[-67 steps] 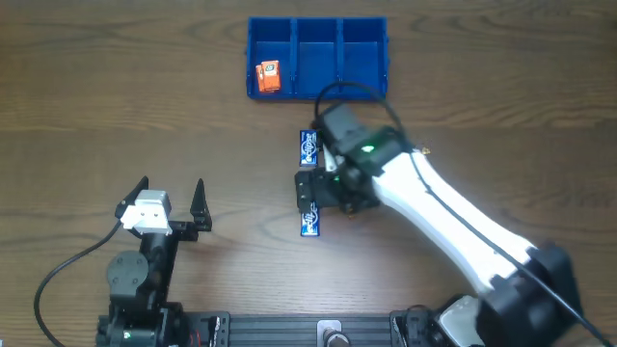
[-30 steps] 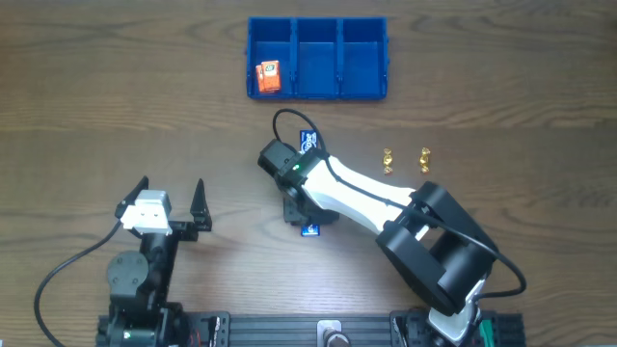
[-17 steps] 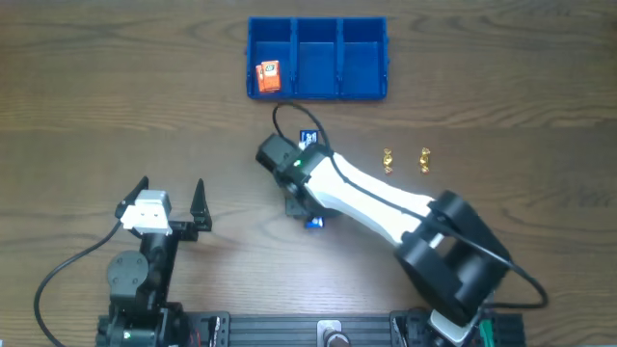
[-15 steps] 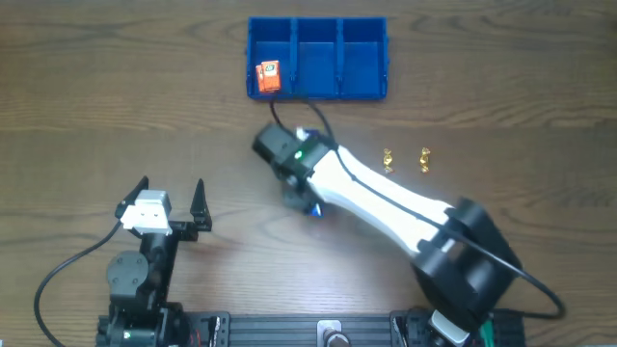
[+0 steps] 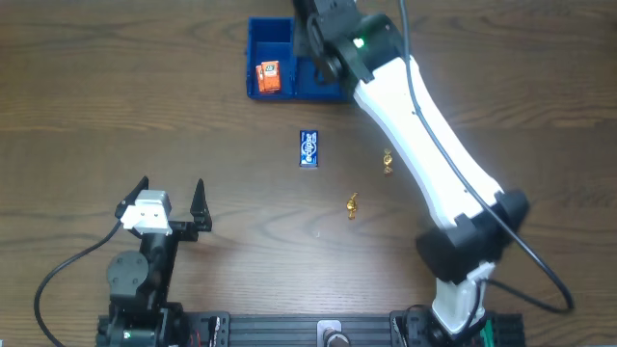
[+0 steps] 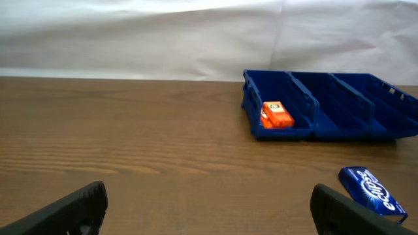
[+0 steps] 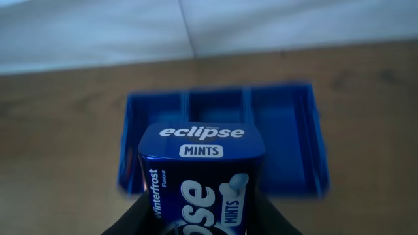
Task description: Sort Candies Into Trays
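Observation:
A blue three-compartment tray (image 5: 254,53) stands at the table's far side, with two orange candies (image 5: 268,77) in its left compartment. My right gripper (image 5: 313,34) is raised over the tray, shut on a blue mint pack (image 7: 202,176); in the right wrist view the tray (image 7: 287,130) lies beyond the pack. A second blue mint pack (image 5: 308,148) lies on the table in front of the tray. Two gold candies (image 5: 388,161) (image 5: 352,205) lie to its right. My left gripper (image 5: 172,198) stands open near the left base, facing the tray (image 6: 313,111), the orange candies (image 6: 276,114) and the table's mint pack (image 6: 369,190).
The right arm (image 5: 424,145) stretches diagonally across the right half of the table and covers the tray's middle and right compartments in the top view. A white backdrop (image 6: 196,32) rises behind the tray. Bare wood surrounds the left gripper.
My right gripper has closed on the nearer blue mint pack, lifted it off the table and swung up to the tray. A gold candy shows where the arm was. The left arm has kept still.

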